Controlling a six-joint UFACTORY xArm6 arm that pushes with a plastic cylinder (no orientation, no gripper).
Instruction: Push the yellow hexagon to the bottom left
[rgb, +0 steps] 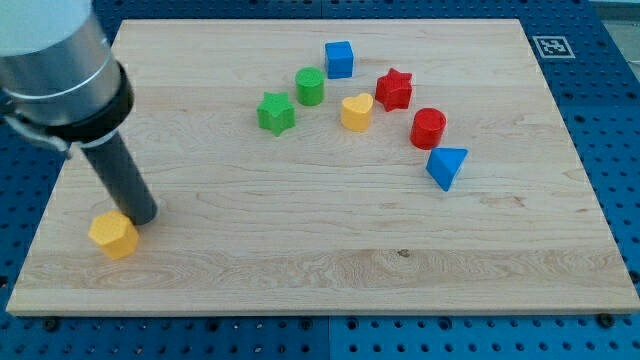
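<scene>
The yellow hexagon (113, 235) sits in the lower left of the frame, near the desk (300, 270) corner, with my tip (143, 215) touching its upper right side; the task appears nearly complete. The end effector fitted is a dark rod, holding nothing. Little room remains toward the left and bottom edges.

Grey cylindrical arm (55, 65), seemingly black-collared, ending in dark rod (120, 180).
</scene>
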